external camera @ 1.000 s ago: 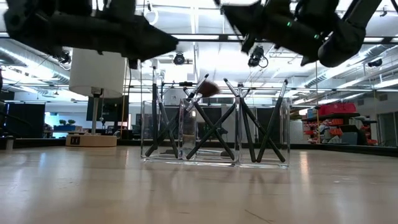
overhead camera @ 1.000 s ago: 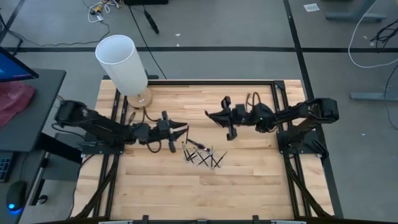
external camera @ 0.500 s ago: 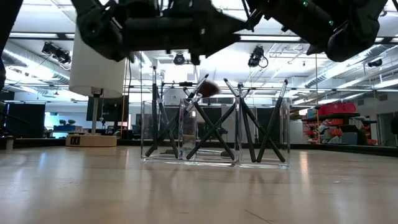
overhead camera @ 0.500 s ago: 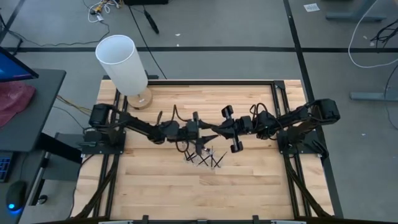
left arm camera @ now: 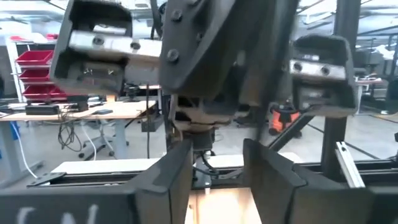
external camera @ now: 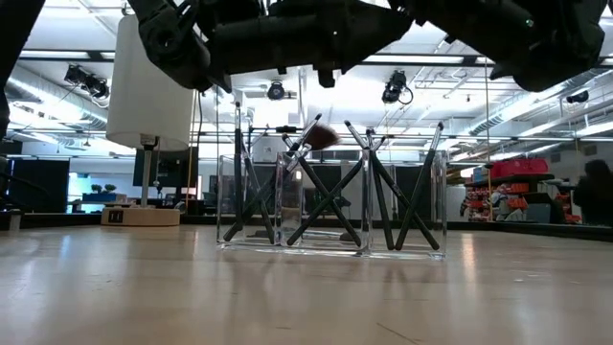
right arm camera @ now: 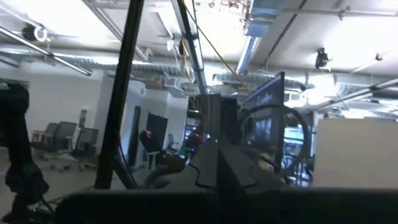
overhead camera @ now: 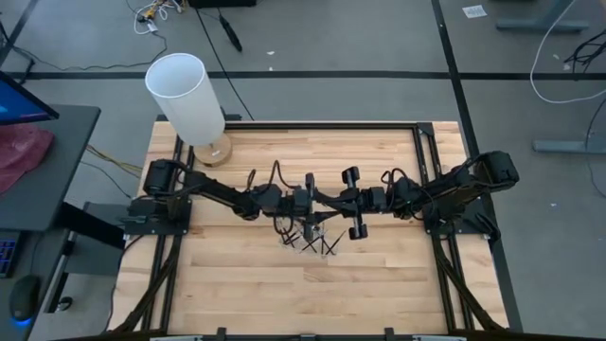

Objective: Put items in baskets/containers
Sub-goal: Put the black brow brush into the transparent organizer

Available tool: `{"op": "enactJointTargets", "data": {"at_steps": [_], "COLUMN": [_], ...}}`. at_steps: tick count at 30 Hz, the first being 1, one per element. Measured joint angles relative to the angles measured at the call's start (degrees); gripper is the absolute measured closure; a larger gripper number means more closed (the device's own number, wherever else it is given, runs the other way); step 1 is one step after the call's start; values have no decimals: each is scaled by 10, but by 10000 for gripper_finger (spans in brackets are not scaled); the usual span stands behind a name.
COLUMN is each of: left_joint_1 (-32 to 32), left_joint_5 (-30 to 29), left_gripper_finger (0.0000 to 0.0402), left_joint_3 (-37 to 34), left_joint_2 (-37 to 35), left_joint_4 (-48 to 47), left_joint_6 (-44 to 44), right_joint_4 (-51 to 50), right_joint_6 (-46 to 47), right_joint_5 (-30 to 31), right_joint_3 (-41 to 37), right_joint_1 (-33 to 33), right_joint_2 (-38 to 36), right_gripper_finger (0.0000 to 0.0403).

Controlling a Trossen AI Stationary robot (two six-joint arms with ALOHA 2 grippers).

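Overhead, both arms reach toward the middle of the wooden table (overhead camera: 379, 275) and meet nose to nose just behind the clear holder (external camera: 330, 206). The left gripper (overhead camera: 311, 201) and the right gripper (overhead camera: 327, 201) sit almost touching, above the holder's rear edge. In the level view the two dark arm bodies fill the upper part of the frame and hang over the holder without reaching down to it.

The left wrist view shows the left gripper's fingers (left arm camera: 174, 177) parted by a moderate gap, with nothing between them; the right arm's wrist housing looms directly ahead and blocks most of what lies beyond. In the right wrist view, that gripper's fingers (right arm camera: 214, 163) lie closed against each other, holding nothing.

A tall white cylinder (overhead camera: 187, 97) on a round wooden base stands at the table's far left corner, well apart from the holder.

The holder stands on the table near its centre, divided into side-by-side compartments. The brushes (external camera: 326, 196) all stand inside it, leaning and crossing one another in X shapes; one carries a fuller brownish tip (external camera: 322, 137) above the rim. In the overhead view the brushes (overhead camera: 312, 237) show as a small dark cluster just in front of the grippers.
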Motion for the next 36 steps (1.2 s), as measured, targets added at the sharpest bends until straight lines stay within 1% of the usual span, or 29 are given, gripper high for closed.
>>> {"op": "enactJointTargets", "data": {"at_steps": [5, 7, 11, 12, 19, 22, 26, 28, 30, 33, 34, 36], "left_joint_1": [0, 0, 0, 0, 0, 0, -3, -8, -17, -33, -38, -46], "left_joint_5": [0, 0, 0, 1, 0, 0, -4, -32, -75, -140, -164, -208], "left_gripper_finger": [293, 319, 384, 392, 398, 397, 399, 399, 398, 399, 399, 399], "left_joint_3": [0, 0, -1, -1, -1, -1, -1, -1, -1, -5, -12, -40], "left_joint_2": [0, 0, 0, 0, 0, -13, -47, -72, -101, -142, -154, -180], "left_joint_4": [-1, -7, -22, -27, -40, -57, -119, -175, -240, -338, -360, -371], "left_joint_6": [-3, -3, -4, -4, -5, -5, 9, 22, 40, 65, 67, 65], "right_joint_4": [1, 1, 2, 2, 2, 2, -18, -73, -169, -355, -421, -545], "right_joint_6": [3, 6, 7, 7, 7, 7, 37, 61, 88, 131, 146, 175], "right_joint_5": [23, 26, 43, 43, 43, 43, 43, 42, 42, 43, 43, 43], "right_joint_3": [-16, -22, -30, -32, -33, -33, -33, -33, -33, -33, -33, -33], "right_joint_1": [3, 2, 3, 3, 3, 3, 2, -3, -10, -23, -27, -35], "right_joint_2": [0, 0, 0, 0, 0, 0, -15, -40, -79, -155, -182, -232], "right_gripper_finger": [400, 399, 400, 401, 401, 400, 400, 399, 399, 399, 399, 399]}}
